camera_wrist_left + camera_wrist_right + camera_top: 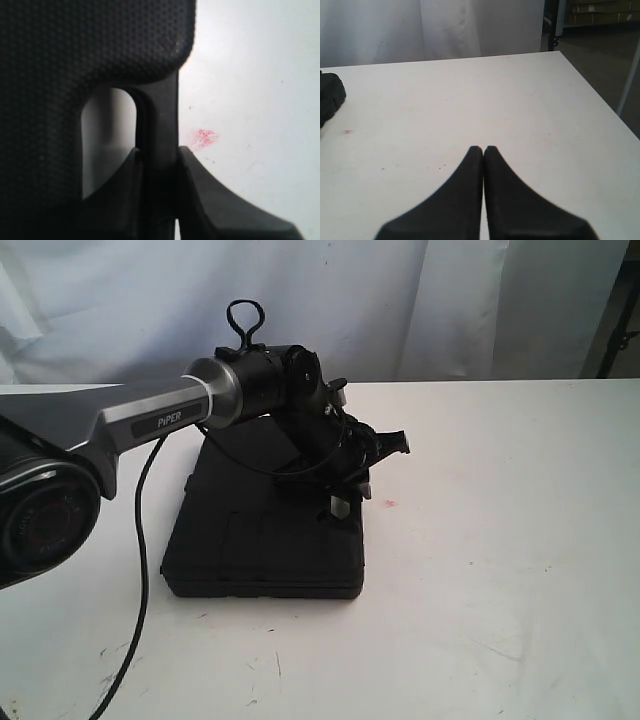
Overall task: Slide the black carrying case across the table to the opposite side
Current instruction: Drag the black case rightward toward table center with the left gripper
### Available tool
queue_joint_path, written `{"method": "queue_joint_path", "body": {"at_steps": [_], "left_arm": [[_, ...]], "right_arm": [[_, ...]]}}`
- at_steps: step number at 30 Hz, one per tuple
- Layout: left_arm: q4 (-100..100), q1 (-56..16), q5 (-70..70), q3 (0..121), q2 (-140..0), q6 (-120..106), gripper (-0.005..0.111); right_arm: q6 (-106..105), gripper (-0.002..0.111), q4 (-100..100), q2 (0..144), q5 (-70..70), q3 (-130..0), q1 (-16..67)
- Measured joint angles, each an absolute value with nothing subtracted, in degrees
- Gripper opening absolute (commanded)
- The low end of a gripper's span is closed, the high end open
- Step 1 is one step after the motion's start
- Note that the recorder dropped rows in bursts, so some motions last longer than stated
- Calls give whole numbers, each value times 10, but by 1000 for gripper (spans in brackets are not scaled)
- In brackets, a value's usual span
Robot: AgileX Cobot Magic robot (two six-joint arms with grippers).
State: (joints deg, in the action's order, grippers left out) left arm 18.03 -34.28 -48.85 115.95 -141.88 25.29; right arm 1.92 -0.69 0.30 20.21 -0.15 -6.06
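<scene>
The black carrying case (pixel 260 540) lies flat on the white table (pixel 500 540), left of the middle. My left arm reaches over it from the left. The left gripper (pixel 352 490) points down at the case's right edge. In the left wrist view its jaws (pixel 160 155) are closed on the narrow bar of the case's handle (pixel 160 115), with the textured case body (pixel 75 60) beside it. My right gripper (pixel 483 148) is shut and holds nothing. It hovers over bare table (pixel 470 90) and is out of the exterior view.
A small pink spot (pixel 390 503) marks the table just right of the handle. White tabletop stretches to the right of the case. The table's side edge (pixel 592 95) drops to the floor. A white curtain (pixel 400 300) hangs behind the table. A black cable (pixel 140 570) trails from the left arm.
</scene>
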Motion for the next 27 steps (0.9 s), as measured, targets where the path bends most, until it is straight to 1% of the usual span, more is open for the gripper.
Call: {"method": "queue_joint_path", "body": {"at_steps": [4,7,10,13,17,19,20,27], "left_arm": [[182,-343,-488,1160,-1419,249,1],[185,-343,-488,1160,-1419,246,7],[186,-343,-488,1160,-1419,245,18],[186,-343,-488,1160,-1419,245,31],[195,-344,-484,1160,-1419,240,54],[203,-346,-479,1161,-1419,235,62],[207,-346,-478,1161,-1419,234,63],[214,-348,-483,1162,-1407,223,62]], "right_arm": [[19,0,-7,3,202,-2,-61],[19,0,-7,3,202,-2,-61],[19,0,-7,3,202,-2,-61],[19,0,-7,3,202,-2,-61],[19,0,-7,3,202,-2,-61],[19,0,-7,3,202,-2,-61],[19,0,-7,3,202,-2,-61],[19,0,-7,3,202,-2,-61]]}}
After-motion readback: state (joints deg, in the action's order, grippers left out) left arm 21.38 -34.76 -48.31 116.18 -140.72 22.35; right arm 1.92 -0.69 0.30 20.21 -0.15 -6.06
